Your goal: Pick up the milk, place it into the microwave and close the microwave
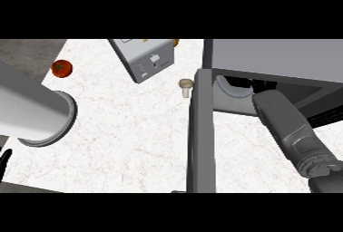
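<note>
Robot hand positions are recorded from the head view, the only view supplied. The right robot hand point(328, 183) is seen only as a dark part inside the microwave, at the upper end of its grey forearm, and its state cannot be told. The left robot hand point(4, 163) is shown as a black sliver at the lower left edge, under its large grey forearm; its state cannot be told either. Nothing is seen to be held by either.

The milk point(144, 59) cannot be made out. A toaster is found on the tabletop point(134, 136) at the top centre, outside the microwave point(268, 54) and just left of it. Its long side is slanted from upper left to lower right.

The microwave door point(201, 136) is open and seen edge-on, so that it stands between the right robot hand and the toaster. The toaster is placed up and to the left of that hand, and up and to the right of the left one. It is judged that the left arm has the unobstructed line.

A tomato point(61, 68) and a mushroom point(185, 86) are noted near the toaster, apart from it.
</note>
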